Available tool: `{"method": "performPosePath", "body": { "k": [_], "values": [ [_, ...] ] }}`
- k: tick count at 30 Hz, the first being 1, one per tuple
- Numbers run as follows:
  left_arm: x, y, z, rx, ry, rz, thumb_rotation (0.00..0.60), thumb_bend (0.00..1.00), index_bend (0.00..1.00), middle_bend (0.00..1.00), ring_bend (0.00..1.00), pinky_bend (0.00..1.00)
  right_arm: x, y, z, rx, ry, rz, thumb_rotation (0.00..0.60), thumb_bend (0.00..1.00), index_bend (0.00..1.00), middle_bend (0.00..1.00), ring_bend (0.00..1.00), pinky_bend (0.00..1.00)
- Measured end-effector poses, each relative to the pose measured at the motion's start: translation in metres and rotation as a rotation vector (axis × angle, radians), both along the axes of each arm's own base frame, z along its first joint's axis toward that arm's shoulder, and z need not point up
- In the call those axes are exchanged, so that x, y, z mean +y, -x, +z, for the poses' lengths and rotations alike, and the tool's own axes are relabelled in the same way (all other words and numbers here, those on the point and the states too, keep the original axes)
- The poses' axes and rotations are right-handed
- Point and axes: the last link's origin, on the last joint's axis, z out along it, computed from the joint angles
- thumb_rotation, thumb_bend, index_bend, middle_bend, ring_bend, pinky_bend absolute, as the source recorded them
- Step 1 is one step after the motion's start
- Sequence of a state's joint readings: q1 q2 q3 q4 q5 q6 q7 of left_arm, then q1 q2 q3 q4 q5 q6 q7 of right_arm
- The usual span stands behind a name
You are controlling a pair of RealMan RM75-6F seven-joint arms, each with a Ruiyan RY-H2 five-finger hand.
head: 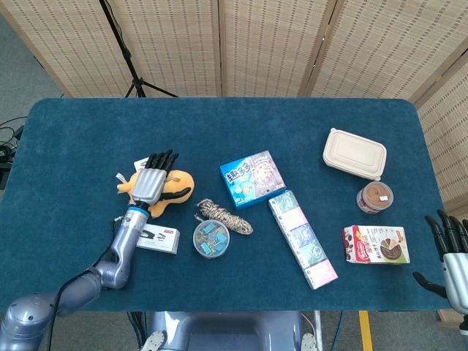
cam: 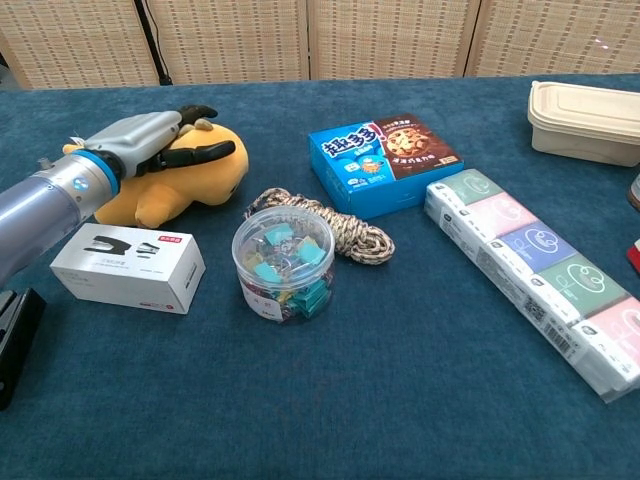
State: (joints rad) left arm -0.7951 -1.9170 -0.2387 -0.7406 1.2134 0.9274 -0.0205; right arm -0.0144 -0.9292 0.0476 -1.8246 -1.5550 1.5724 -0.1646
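A: What's on the blue table [head: 219,124], biggest things first?

B: Toward the right, a long pack of tissue packets [head: 302,238], with a cream lunch box [head: 355,153] beyond it on the far right. Mid-table sits a blue cookie box [head: 252,178]. On the left lies the yellow plush toy [cam: 185,175].

A: And the left hand [head: 150,184]?

B: It lies over the plush toy, fingers reaching past its far side, thumb out to the side. It seems to rest on the toy rather than grip it; nothing is pinched.

A: The right hand [head: 452,257]?

B: At the near right edge, fingers apart, holding nothing, close to a snack box [head: 376,244].

A: How would the toy handle?

B: Light and soft, I'd judge. It will squash under the fingers, so a wrap around the round body should hold better than a pinch at a small limb. Not fragile, not slippery.

A: Smaller things nearby?

B: A white box [cam: 128,265] just near of the toy, a clear tub of clips [cam: 283,263], and a coil of rope [cam: 340,225] behind that.
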Motion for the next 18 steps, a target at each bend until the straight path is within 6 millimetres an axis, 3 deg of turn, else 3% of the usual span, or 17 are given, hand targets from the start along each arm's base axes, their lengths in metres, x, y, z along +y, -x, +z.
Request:
{"method": "performPosePath", "body": {
  "k": [11,18],
  "values": [
    [0.003,0.038,0.021,-0.009,-0.032,0.022,0.000,0.00,0.00,0.00,0.00,0.00,0.000,-0.001,-0.003,0.007,-0.005,0.002,0.600,0.00,0.00,0.00,0.00,0.00],
    [0.001,0.047,0.023,-0.061,-0.037,0.018,0.000,0.00,0.00,0.00,0.00,0.00,0.000,-0.001,-0.002,0.004,-0.003,0.003,0.600,0.00,0.00,0.00,0.00,0.00]
  ]
}}
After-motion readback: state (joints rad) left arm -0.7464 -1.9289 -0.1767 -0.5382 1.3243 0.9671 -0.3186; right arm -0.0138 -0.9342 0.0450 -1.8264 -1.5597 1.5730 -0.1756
